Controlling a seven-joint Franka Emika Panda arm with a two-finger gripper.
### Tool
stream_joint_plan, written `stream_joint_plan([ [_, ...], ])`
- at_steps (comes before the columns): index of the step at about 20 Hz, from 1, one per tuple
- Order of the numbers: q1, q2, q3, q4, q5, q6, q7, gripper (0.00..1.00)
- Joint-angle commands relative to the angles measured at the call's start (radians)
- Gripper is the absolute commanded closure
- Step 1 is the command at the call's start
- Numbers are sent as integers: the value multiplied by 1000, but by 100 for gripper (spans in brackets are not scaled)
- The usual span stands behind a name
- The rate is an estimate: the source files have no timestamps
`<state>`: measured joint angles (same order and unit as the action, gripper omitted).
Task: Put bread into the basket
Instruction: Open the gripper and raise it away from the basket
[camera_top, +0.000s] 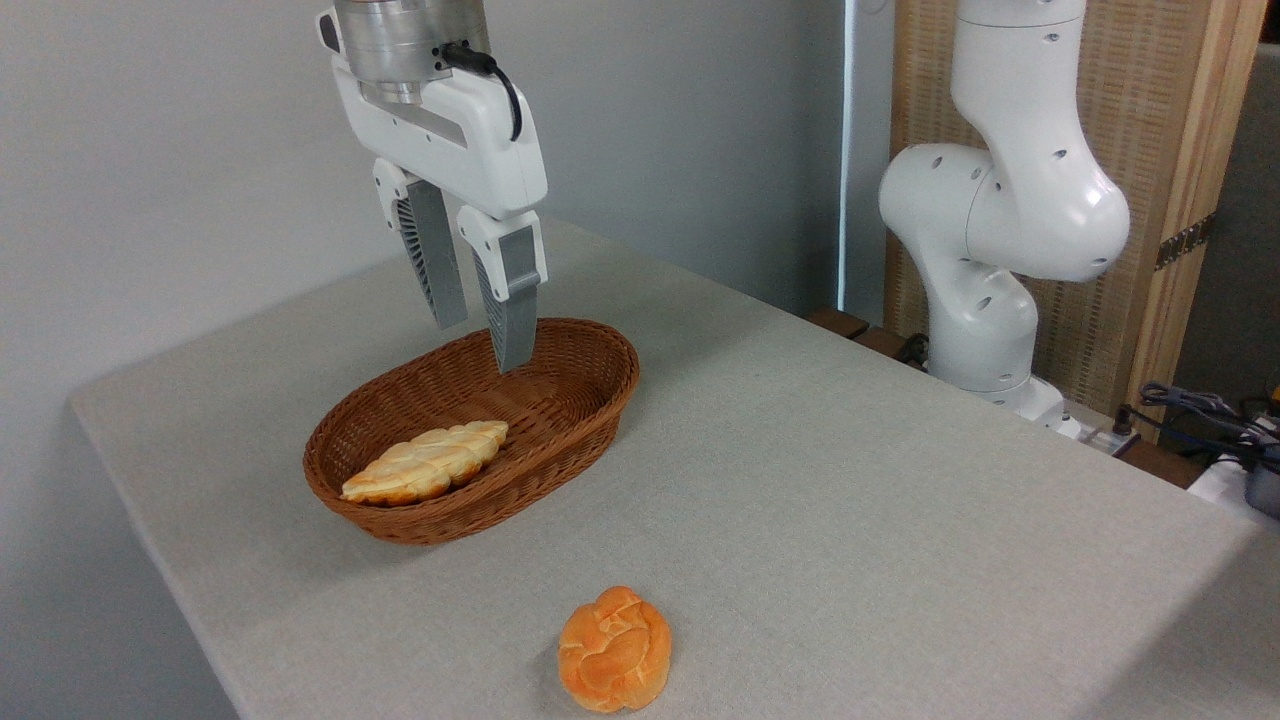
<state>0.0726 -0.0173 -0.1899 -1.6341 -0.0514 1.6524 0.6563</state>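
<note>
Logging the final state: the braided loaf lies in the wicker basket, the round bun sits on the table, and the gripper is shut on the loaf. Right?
Not quite. The gripper is open and empty above the basket; the camera view shows this. The braided loaf lies in the basket, the round bun on the table.

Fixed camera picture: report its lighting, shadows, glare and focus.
Fixed camera view: soft, even light; sharp focus throughout; faint shadow beside the oval brown wicker basket and under the round orange knotted bun; mild sheen on the white robot arm; pale braided loaf clearly lit.
</note>
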Motion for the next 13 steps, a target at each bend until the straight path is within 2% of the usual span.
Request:
stream_joint_plan([
  [1, 0, 2, 3, 25, 12, -45, -9, 0],
  [4, -4, -3, 4, 25, 12, -55, -4, 0],
  [5, -25, -3, 21, 23, 15, -57, -7, 0],
  [6, -65, -3, 61, 23, 16, -57, -9, 0],
  [8, -89, -3, 99, 25, 13, -57, -6, 0],
  [13, -88, -3, 99, 23, 12, -57, 0, 0],
])
